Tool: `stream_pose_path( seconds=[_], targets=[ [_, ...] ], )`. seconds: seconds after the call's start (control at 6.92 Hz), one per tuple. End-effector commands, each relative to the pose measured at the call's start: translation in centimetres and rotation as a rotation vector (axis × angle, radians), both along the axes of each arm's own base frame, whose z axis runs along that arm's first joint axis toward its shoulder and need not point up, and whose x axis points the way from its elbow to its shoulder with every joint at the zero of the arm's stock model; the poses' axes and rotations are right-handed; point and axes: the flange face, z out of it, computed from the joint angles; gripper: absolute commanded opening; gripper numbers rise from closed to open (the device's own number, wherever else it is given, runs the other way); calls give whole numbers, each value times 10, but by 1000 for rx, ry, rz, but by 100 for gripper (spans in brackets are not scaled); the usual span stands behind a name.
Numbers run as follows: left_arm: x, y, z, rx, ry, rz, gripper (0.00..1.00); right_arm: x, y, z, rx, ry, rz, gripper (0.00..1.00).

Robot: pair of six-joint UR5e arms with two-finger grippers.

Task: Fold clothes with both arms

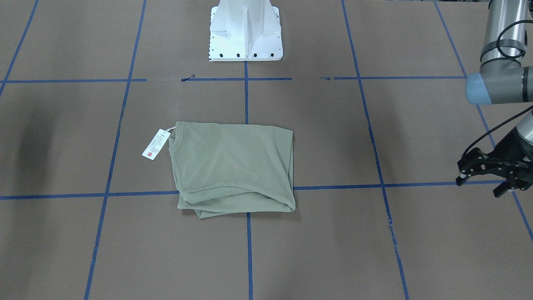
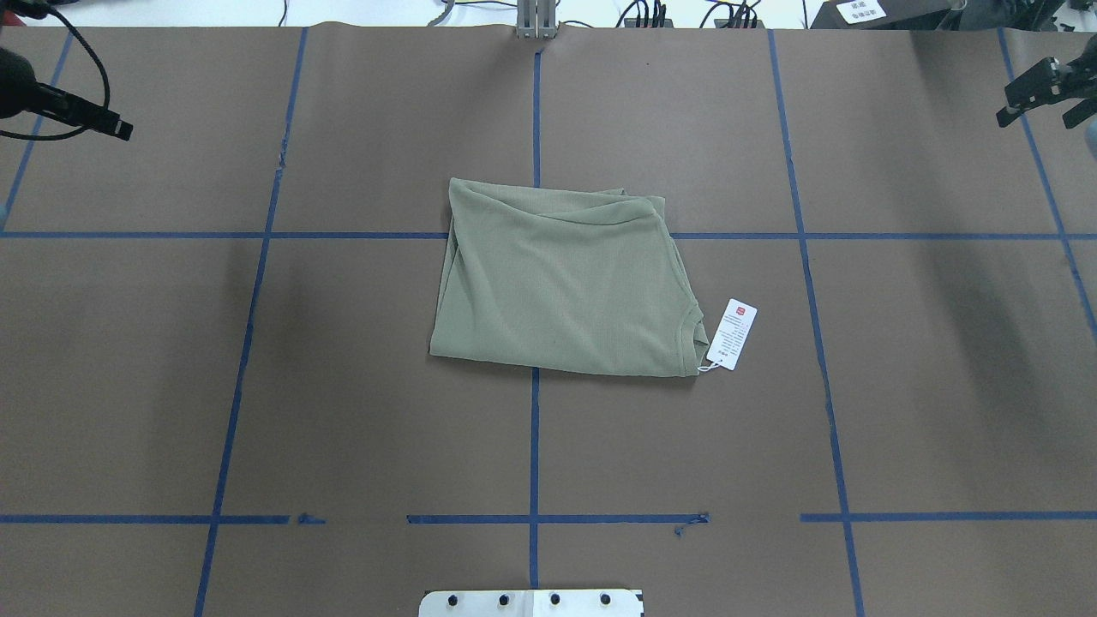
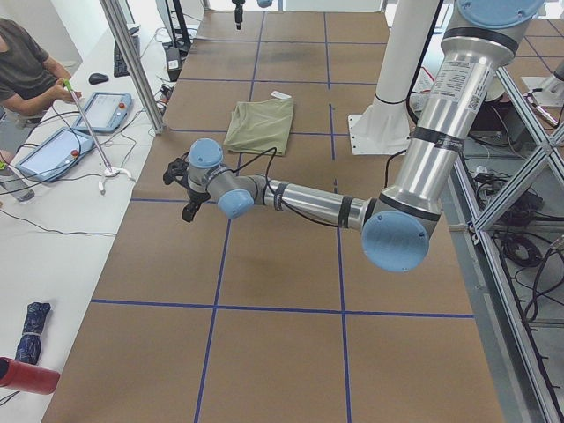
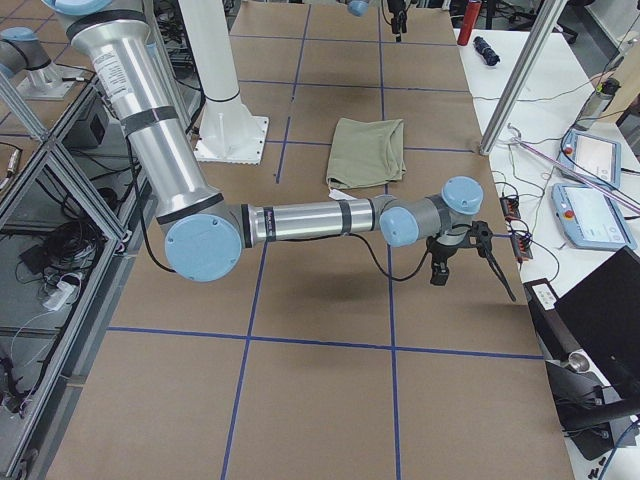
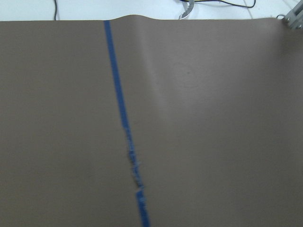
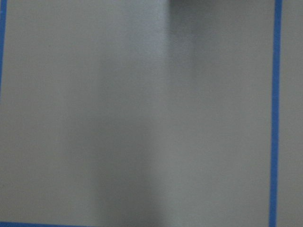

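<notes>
The sage-green shirt [image 1: 233, 166] lies folded into a rough rectangle at the middle of the table, with its white hang tag [image 1: 156, 144] sticking out by the neck. It also shows in the overhead view [image 2: 557, 283] with the tag [image 2: 731, 334]. My left gripper [image 1: 479, 187] hovers open and empty far off to the side of the shirt, near the table's end [image 3: 181, 189]. My right gripper [image 2: 1037, 120] is open and empty at the opposite far end [image 4: 470, 285]. The right wrist view shows only bare brown table and blue tape.
The white pedestal base [image 1: 245, 33] stands behind the shirt on the robot's side. Blue tape lines [image 2: 534, 446] grid the brown table. A side bench with tablets [image 3: 53, 150] and a seated person [image 3: 26, 62] lies beyond the table's far edge.
</notes>
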Motion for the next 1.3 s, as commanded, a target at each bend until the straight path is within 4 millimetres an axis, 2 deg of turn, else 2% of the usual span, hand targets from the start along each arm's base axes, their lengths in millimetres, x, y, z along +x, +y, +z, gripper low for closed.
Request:
stream_pose_path(
  seconds=[0.0,0.14,0.29,0.43,0.58,0.72,1.01,1.16],
  targets=[
    [-81,-3,35,-52,-94,54,99,56,31,27,-2,27,-62,100],
    [-111,-1,45,-126,-105,41,99,63,43,23,-10,31,-68,100],
    [-140,4,55,-225,-84,34,99,61,52,19,-14,55,-74,100],
    [-148,20,53,-221,-92,58,99,62,60,16,-6,59,-71,100],
    [-149,50,52,-223,-93,55,100,64,76,26,-15,91,-62,100],
    [-151,55,54,-254,-92,54,100,63,79,29,-21,86,-64,100],
    [-152,63,36,-262,-94,57,100,64,85,30,-21,83,-64,100],
    [-153,75,46,-276,-93,59,100,64,89,29,-22,77,-68,100]
  ],
)
